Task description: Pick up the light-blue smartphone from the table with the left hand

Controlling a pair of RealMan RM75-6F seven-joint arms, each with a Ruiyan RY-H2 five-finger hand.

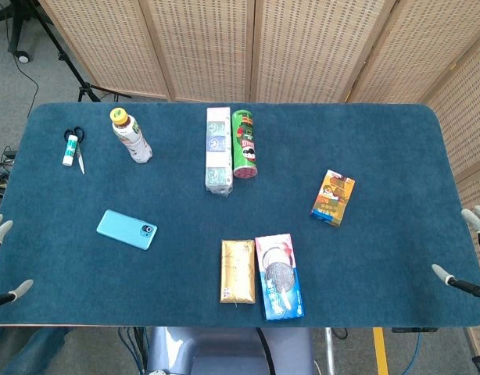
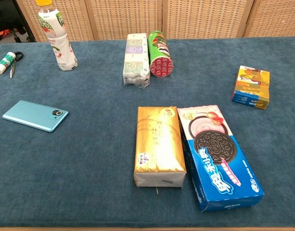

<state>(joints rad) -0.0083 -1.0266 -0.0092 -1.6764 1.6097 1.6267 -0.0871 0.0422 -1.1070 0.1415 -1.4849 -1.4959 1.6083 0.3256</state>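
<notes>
The light-blue smartphone (image 1: 127, 229) lies flat on the blue table (image 1: 381, 156), camera side up, toward the front left; the chest view shows the smartphone (image 2: 35, 116) at its left side. My left hand (image 1: 1, 262) shows only as a few spread fingertips at the left edge of the head view, well left of the phone and holding nothing. My right hand (image 1: 471, 254) peeks in at the right edge, fingers apart and empty. Neither hand appears in the chest view.
A drink bottle (image 1: 130, 135) stands behind the phone, with scissors and a glue stick (image 1: 71, 147) further left. A tissue pack (image 1: 218, 148) and a green can (image 1: 243, 143) lie mid-back. A gold pack (image 1: 238, 270) and Oreo box (image 1: 278, 275) sit at the front; a snack box (image 1: 333, 198) right.
</notes>
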